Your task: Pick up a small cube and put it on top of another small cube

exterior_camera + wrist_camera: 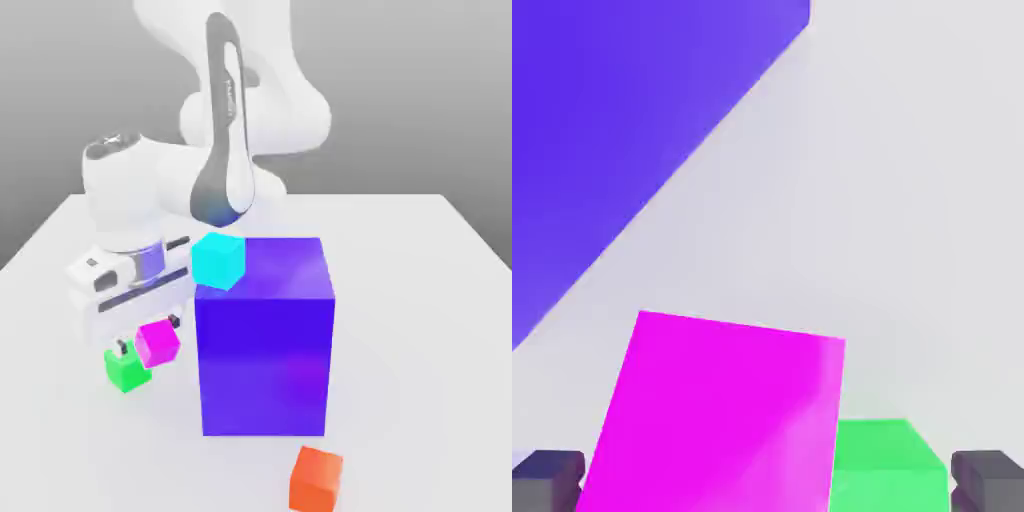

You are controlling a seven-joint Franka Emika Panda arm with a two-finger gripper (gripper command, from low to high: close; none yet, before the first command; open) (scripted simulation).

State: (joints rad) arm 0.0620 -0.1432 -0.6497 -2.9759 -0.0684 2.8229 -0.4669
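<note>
Lower left, exterior view: small bright magenta cube sitting skewed, overhanging small bright green cube.
Pincer: gripper standing released, fingers straddling both.

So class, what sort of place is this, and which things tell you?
Probably a simulated robot test bench: a plain white table, flat-coloured blocks such as the blue block and orange cube, and a white arm against blank grey.
</note>
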